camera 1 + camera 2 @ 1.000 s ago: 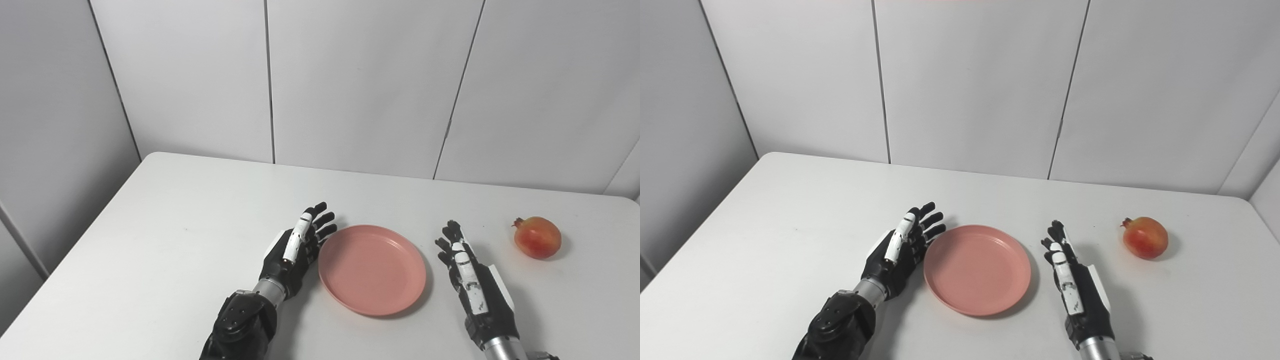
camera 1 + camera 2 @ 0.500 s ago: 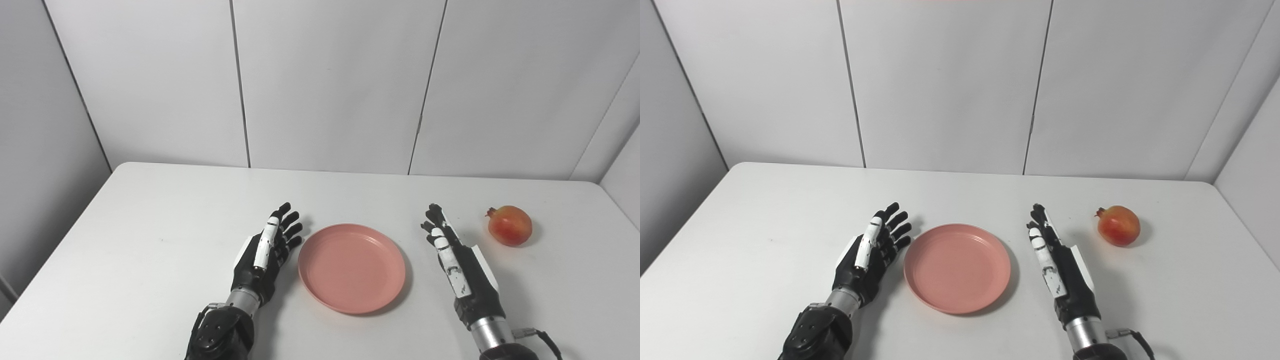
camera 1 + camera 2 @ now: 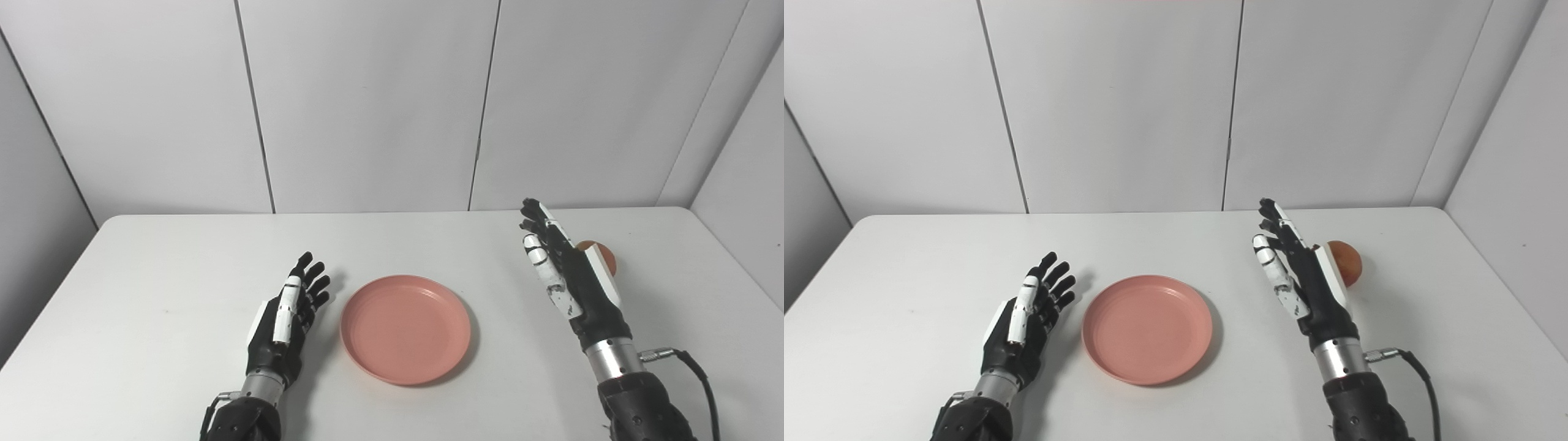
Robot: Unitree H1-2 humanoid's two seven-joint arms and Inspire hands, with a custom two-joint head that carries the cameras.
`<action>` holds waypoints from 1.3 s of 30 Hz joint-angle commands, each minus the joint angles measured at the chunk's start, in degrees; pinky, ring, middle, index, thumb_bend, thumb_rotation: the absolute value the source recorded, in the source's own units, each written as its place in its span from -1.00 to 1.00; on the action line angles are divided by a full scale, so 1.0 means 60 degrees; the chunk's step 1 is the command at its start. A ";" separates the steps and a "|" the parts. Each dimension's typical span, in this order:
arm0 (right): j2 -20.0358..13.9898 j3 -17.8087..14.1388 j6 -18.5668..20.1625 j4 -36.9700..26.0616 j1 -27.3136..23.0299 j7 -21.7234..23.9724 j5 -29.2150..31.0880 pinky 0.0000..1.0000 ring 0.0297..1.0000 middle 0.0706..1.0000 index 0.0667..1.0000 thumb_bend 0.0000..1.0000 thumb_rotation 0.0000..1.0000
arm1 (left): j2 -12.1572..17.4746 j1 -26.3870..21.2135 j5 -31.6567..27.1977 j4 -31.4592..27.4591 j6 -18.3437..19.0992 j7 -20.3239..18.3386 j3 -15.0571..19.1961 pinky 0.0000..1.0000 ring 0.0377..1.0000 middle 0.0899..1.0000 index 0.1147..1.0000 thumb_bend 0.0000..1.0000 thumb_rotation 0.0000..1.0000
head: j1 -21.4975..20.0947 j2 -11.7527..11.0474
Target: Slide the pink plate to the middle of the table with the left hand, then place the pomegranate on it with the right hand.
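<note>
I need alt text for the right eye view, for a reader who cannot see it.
A pink plate lies empty in the middle of a white table, between two open robot hands. The left hand rests beside the plate; the right hand is raised and partly hides a pomegranate behind it.

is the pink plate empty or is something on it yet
Empty. The pink plate shows only its bare inner surface; the pomegranate sits on the table, partly hidden behind the open right hand.
</note>
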 commanded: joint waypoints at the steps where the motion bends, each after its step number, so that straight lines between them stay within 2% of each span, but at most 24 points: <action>1: -0.0201 -0.0128 -0.0667 -0.0246 -0.0481 -0.0237 -0.0212 0.70 0.77 0.80 0.80 -0.07 1.00 | 0.0109 -0.0138 -0.0004 -0.0221 -0.0464 -0.0134 0.0022 0.89 0.86 0.88 0.86 -0.20 1.00 | 0.0013 -0.0001; 5: -0.0430 -0.0206 -0.0658 -0.0246 -0.0619 -0.0417 -0.0641 0.66 0.78 0.80 0.79 0.05 1.00 | 0.0253 -0.0017 -0.0075 -0.0058 -0.0585 -0.0236 0.0077 0.90 0.87 0.89 0.88 -0.21 1.00 | -0.0246 -0.0200; 7: -0.0546 -0.0188 -0.0756 -0.0181 -0.0685 -0.0567 -0.0995 0.67 0.77 0.79 0.79 0.04 1.00 | 0.0314 0.0024 -0.0221 0.0052 -0.0613 -0.0331 0.0144 0.92 0.88 0.91 0.90 -0.24 1.00 | -0.0596 -0.0369; 12: -0.0831 -0.0187 -0.0748 -0.0065 -0.0867 -0.0758 -0.1720 0.67 0.74 0.77 0.77 0.09 1.00 | 0.0373 0.0077 -0.0331 0.0247 -0.0740 -0.0442 0.0238 0.91 0.88 0.90 0.89 -0.28 1.00 | -0.0892 -0.0532; 15: -0.1055 -0.0190 -0.0541 0.0018 -0.0980 -0.0725 -0.2070 0.64 0.74 0.79 0.79 0.18 0.96 | 0.0408 0.0057 -0.0412 0.0431 -0.0882 -0.0544 0.0303 0.91 0.88 0.90 0.89 -0.29 1.00 | -0.1052 -0.0620; 22: -0.1419 -0.0309 -0.0321 0.0397 -0.1151 -0.0844 -0.2687 0.61 0.74 0.80 0.82 0.40 0.73 | 0.0447 0.0007 -0.0461 0.0682 -0.1026 -0.0629 0.0416 0.90 0.88 0.90 0.89 -0.30 1.00 | -0.1333 -0.0748; 27: -0.1532 -0.0404 -0.0005 0.0538 -0.1221 -0.0797 -0.3021 0.58 0.74 0.82 0.85 0.52 0.44 | 0.0513 0.0004 -0.0570 0.0794 -0.1153 -0.0729 0.0463 0.89 0.87 0.89 0.87 -0.32 1.00 | -0.1520 -0.0823; 30: -0.1563 -0.0446 0.0330 0.0576 -0.1285 -0.0673 -0.3216 0.54 0.74 0.84 0.86 0.57 0.37 | 0.0517 0.0008 -0.0512 0.0788 -0.1151 -0.0672 0.0489 0.87 0.85 0.88 0.86 -0.32 1.00 | -0.1583 -0.0827; 39: -0.2082 -0.0206 0.1038 0.1276 -0.1777 -0.0181 -0.3813 0.63 0.83 0.93 0.95 0.71 0.11 | 0.0660 -0.0066 -0.0620 0.0988 -0.1228 -0.0847 0.0570 0.87 0.86 0.88 0.86 -0.35 1.00 | -0.1828 -0.0880</action>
